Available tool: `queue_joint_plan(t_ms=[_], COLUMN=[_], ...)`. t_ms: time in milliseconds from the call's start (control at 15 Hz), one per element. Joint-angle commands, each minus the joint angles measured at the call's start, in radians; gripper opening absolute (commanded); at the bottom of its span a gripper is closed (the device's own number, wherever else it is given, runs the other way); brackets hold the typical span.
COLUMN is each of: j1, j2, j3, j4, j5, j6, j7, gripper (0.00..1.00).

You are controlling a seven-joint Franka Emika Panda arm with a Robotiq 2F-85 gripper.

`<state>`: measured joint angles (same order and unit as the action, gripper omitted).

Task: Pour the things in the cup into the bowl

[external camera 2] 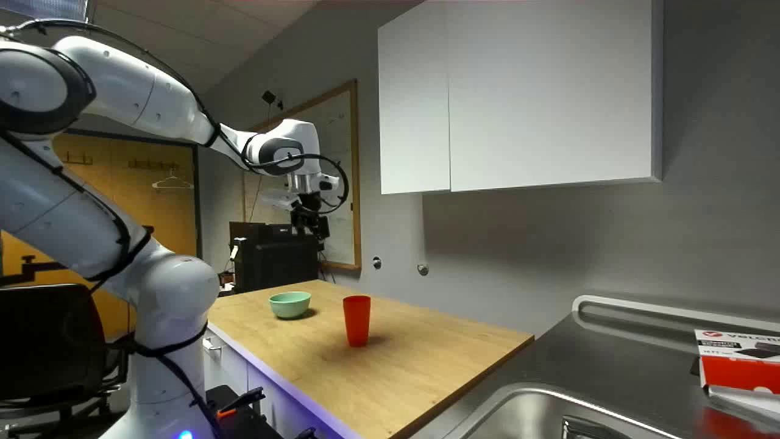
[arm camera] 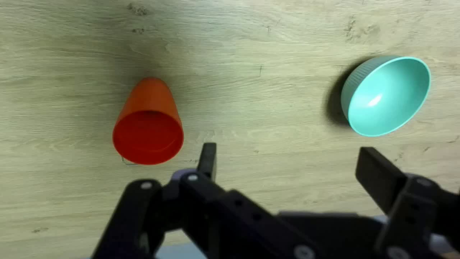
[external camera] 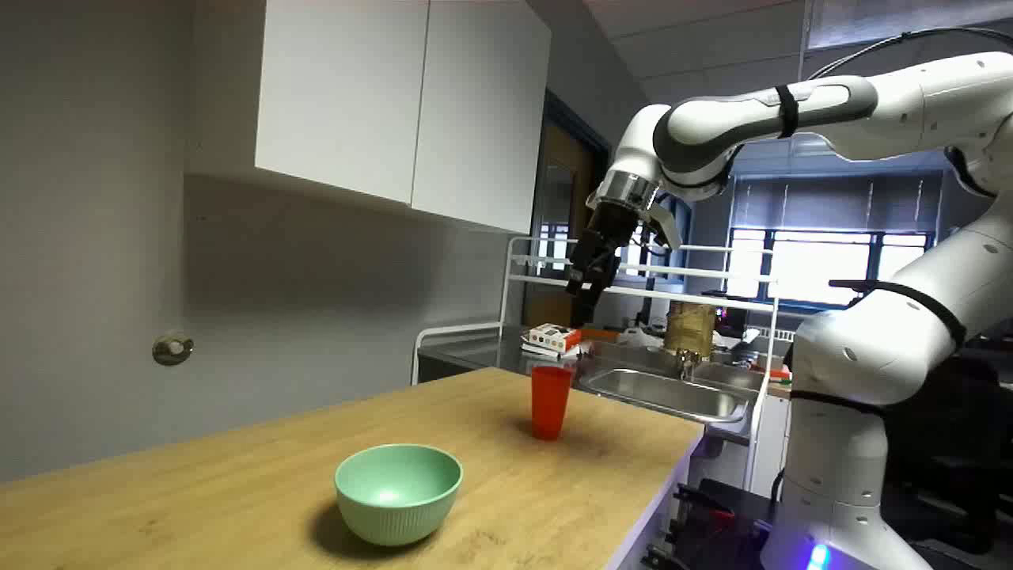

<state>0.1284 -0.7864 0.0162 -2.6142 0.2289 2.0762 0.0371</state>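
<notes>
Zero poured so far: the red-orange plastic tumbler (external camera: 551,402) stands upright and ungrasped!
The ribbed mint-green bowl (external camera: 398,524) shares the tumbler's wooden countertop (external camera: 506,491), well apart from it, nothing visible inside; the Robotiq gripper (arm camera: 289,165) hangs higher than the tumbler, touching neither, jaws spread wide with nothing between them. What's in the tumbler? Can't make it out. By my reading everything's left: grasp it, lift, carry across, tip.
</notes>
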Motion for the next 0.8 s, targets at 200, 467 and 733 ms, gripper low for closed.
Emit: queue_joint_plan(t_ms=[200,467,733], j1=[-0.010,-0.010,-0.013], j2=[0.000,0.000,0.011], j3=[0.008,0.008,0.007], j4=[0.002,0.002,0.006], j5=[0.007,0.007,0.006], j6=[-0.003,-0.003,0.003], j7=[-0.006,-0.006,-0.004], gripper=[1.00,1.00,1.00])
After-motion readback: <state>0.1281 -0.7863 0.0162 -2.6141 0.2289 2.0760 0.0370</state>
